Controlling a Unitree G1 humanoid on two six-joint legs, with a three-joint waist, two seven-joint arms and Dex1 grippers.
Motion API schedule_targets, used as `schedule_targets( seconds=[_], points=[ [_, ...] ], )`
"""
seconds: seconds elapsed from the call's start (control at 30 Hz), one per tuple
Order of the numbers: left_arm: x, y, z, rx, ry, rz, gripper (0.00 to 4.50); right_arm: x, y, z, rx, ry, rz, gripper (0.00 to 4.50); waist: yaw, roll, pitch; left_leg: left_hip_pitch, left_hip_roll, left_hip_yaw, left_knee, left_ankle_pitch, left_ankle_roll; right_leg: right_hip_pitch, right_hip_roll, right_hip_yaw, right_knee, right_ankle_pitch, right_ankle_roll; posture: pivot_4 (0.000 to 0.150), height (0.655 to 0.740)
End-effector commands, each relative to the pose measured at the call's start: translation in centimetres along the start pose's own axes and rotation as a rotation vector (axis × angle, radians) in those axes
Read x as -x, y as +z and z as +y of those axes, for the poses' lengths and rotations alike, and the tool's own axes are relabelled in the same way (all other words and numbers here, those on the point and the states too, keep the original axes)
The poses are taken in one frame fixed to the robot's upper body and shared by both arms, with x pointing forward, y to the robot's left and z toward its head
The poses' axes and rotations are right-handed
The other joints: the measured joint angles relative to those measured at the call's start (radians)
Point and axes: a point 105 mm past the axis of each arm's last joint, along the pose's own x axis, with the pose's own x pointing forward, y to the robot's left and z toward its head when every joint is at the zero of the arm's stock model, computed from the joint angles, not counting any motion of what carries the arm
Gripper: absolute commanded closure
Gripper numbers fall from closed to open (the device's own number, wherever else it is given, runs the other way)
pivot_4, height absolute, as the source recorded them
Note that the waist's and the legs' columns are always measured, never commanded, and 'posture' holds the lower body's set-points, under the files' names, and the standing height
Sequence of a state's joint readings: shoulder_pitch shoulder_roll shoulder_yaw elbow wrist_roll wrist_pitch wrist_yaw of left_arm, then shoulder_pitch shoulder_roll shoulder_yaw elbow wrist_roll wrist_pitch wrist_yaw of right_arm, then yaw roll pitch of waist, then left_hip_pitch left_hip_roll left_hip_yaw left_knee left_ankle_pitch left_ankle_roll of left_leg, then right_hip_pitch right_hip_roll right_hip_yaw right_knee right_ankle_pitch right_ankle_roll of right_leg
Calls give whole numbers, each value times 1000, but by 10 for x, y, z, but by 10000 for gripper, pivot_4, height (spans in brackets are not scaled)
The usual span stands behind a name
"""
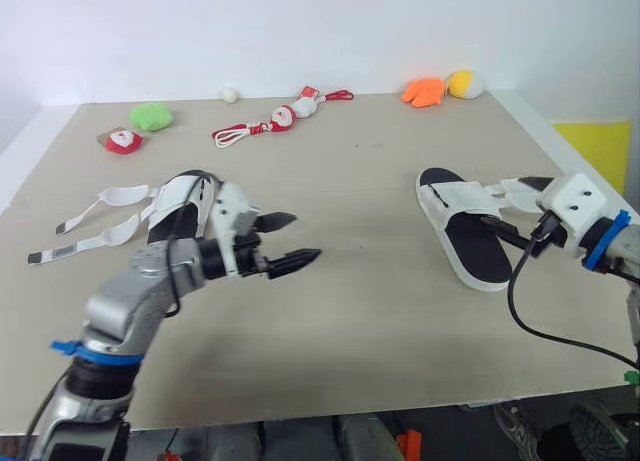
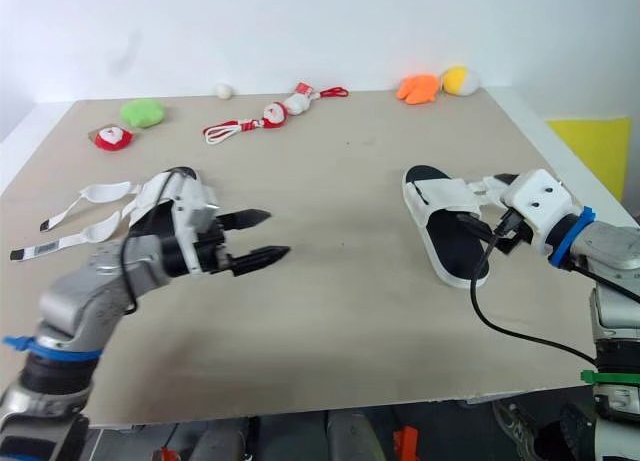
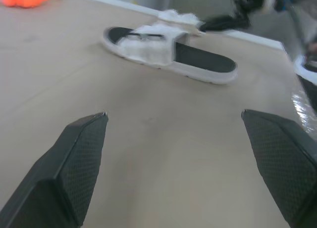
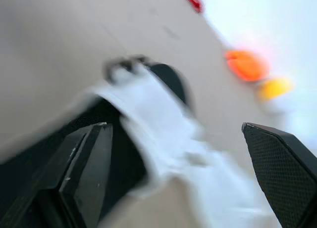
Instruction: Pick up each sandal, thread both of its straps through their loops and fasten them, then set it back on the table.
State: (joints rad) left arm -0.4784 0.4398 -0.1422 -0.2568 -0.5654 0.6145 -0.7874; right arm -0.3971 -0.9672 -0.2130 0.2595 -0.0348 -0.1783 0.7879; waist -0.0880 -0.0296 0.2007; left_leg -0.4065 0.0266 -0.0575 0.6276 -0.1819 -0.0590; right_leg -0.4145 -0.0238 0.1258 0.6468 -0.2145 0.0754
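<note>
On the left half of the table [image 1: 380, 311], the left sandal [image 1: 185, 206] lies with its long axis running about 1 to 7 o'clock. Both of its straps [image 1: 100, 216] are undone and fanned flat toward 9 o'clock. The left gripper [image 1: 305, 236] hovers over bare board just past it, fingers spread wide and empty, pointing to 3 o'clock. That puts the sandal behind the fingertips, at 9 o'clock from them and beside the wrist. The forearm rises from 7 o'clock with the elbow bent.

Across at the right, the right sandal [image 1: 465, 231] lies along 11 to 5 o'clock. The right gripper [image 1: 508, 203] comes in from its 3 o'clock side, fingers wide apart and pointing to about 9 o'clock. They straddle the loose strap ends [image 1: 515, 191] at the sandal's outer edge. I cannot tell whether a pad touches them, and nothing looks clamped.

By my reading the right arm is nearer a grasp, while the left would first have to draw back toward 9 o'clock.
</note>
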Motion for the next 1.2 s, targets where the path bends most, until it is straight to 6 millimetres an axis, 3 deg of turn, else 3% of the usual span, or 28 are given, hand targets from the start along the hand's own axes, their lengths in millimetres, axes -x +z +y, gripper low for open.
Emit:
schedule_targets(
  seconds=[0.03,0.2,0.37,0.77,0.87,0.9,0.93,1.13,1.17,1.2],
  points=[
    [-17,6,-4,-64,-26,-26,310,-3,18,0,249,-13,-9,0,-2,0,0,0,0,0,0,0,0,0,0,0,0,0,0,1500,7400],
    [-36,13,-5,-56,-27,-78,310,-16,14,20,433,46,57,0,-1,0,0,1,0,0,1,1,1,1,0,1,0,-1,-2,1500,7400],
    [-42,14,-9,-53,-27,-93,310,-27,5,20,483,3,110,0,-2,0,0,0,-1,0,2,1,1,1,-1,2,0,-1,-2,1500,7400],
    [-35,13,-12,-28,11,-102,310,-70,0,25,572,-60,126,0,-3,0,0,1,-2,0,3,1,1,3,-1,3,0,0,-2,1500,7400],
    [-33,13,-11,-30,26,-101,0,-75,0,24,598,-66,126,8843,-2,0,0,1,-2,0,3,1,2,3,-1,3,0,-1,-2,1500,7400],
    [-33,13,-10,-31,31,-101,0,-76,0,24,602,-68,127,14750,-2,0,0,1,-3,0,3,1,2,3,-1,3,0,-1,-2,1500,7400],
    [-32,14,-9,-32,36,-102,0,-77,0,24,599,-69,127,16716,-2,0,0,1,-3,0,3,1,2,3,-1,3,0,-1,-2,1500,7400],
    [-29,15,-7,-36,55,-105,0,-81,1,26,613,-59,118,40875,-2,0,0,1,-3,0,3,1,2,3,-1,3,0,-1,-2,1500,7400],
    [-28,16,-6,-38,60,-106,0,-81,5,25,624,-68,101,44180,-2,0,0,1,-3,0,3,1,2,3,-1,3,0,-1,-2,1500,7400],
    [-28,16,-5,-40,63,-106,0,-80,7,23,632,-75,88,44180,-2,0,0,1,-3,0,3,1,2,3,-1,3,0,-1,-2,1500,7400]
  ],
)
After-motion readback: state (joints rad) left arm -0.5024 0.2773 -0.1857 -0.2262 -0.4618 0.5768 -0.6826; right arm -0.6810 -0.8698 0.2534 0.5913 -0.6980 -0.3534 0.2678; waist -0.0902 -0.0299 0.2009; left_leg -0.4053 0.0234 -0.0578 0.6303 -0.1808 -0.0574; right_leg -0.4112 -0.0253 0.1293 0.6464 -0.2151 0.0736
